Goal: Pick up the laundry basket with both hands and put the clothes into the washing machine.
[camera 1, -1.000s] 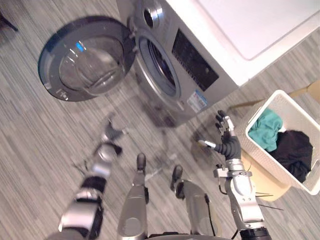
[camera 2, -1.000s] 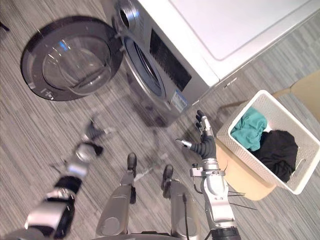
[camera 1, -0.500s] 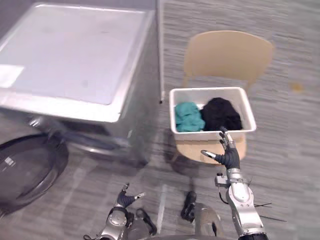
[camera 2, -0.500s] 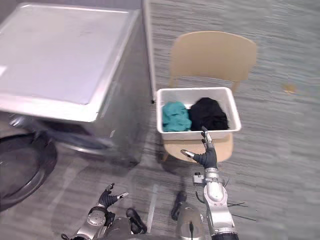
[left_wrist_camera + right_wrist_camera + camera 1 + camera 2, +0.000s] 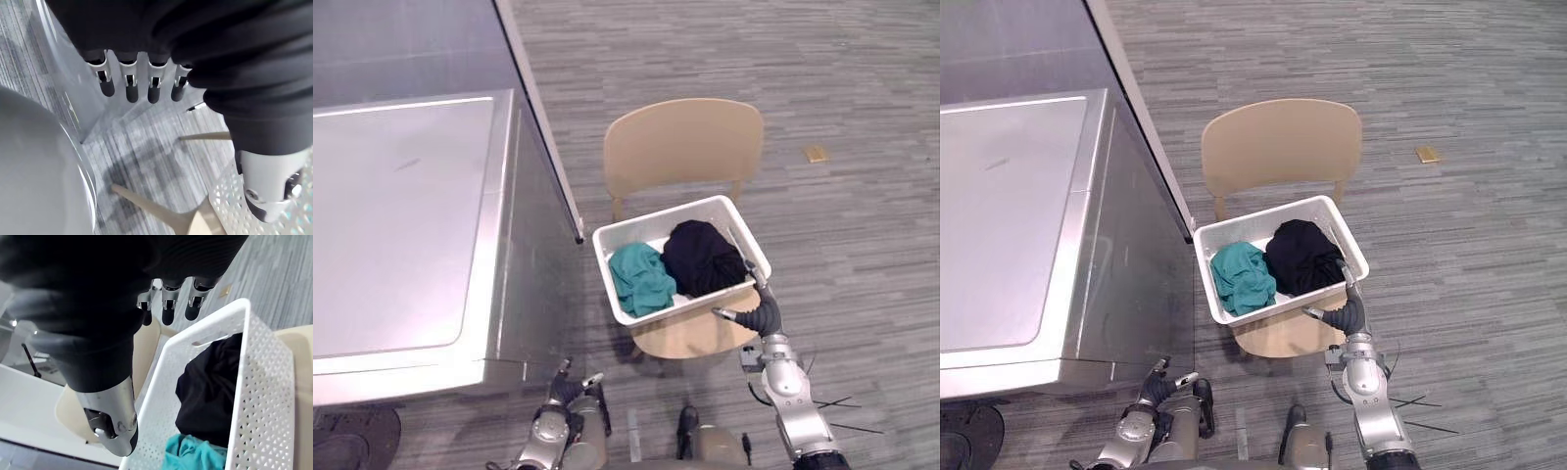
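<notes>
Fingers (image 5: pixel 130 90) straight, apart on left hand (image 5: pixel 564 389) and right hand (image 5: pixel 765 317); one basket (image 5: pixel 605 274) hides most of the chair seat (image 5: pixel 687 339); teal garment (image 5: pixel 641 278), black garment (image 5: pixel 701 257) inside.

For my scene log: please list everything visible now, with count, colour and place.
Metal washing machine: one, silver-grey, on the robot's left.
Wooden chair: one, beige, right of the machine.
Perforated plastic laundry basket: one, white, on the chair seat.
Teal cloth: one, crumpled, in the basket's left half.
Black cloth: one, crumpled, in the basket's right half.
Small flat object: one, tan, floor beyond the chair.
Left hand: one, silver, open, by the machine's front.
Right hand: one, silver, open, at the basket's near right corner.
</notes>
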